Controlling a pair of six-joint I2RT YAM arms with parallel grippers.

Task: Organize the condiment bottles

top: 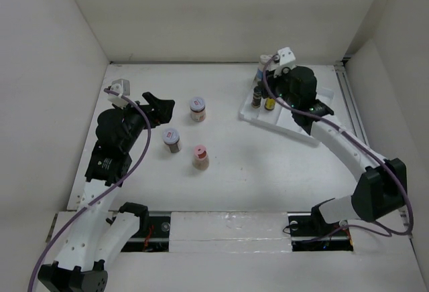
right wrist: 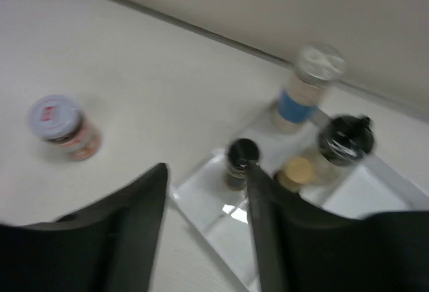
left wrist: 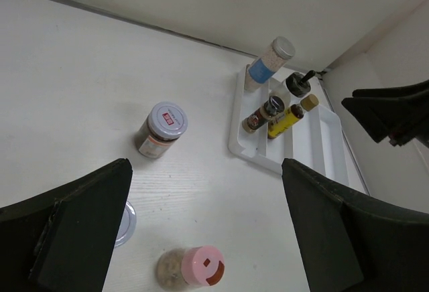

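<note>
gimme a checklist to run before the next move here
1. left gripper open, empty: ok
2. right gripper half open, nothing held: ok
3. right gripper clear of the dark bottle in the tray: cannot tell, view blurred
4. all jars in the tray: not ok; pink jar, near pale jar and far pale jar stand on the table
5. far pale jar upright, ahead of the left gripper: ok
6. bare compartments left in the tray: ok
</note>
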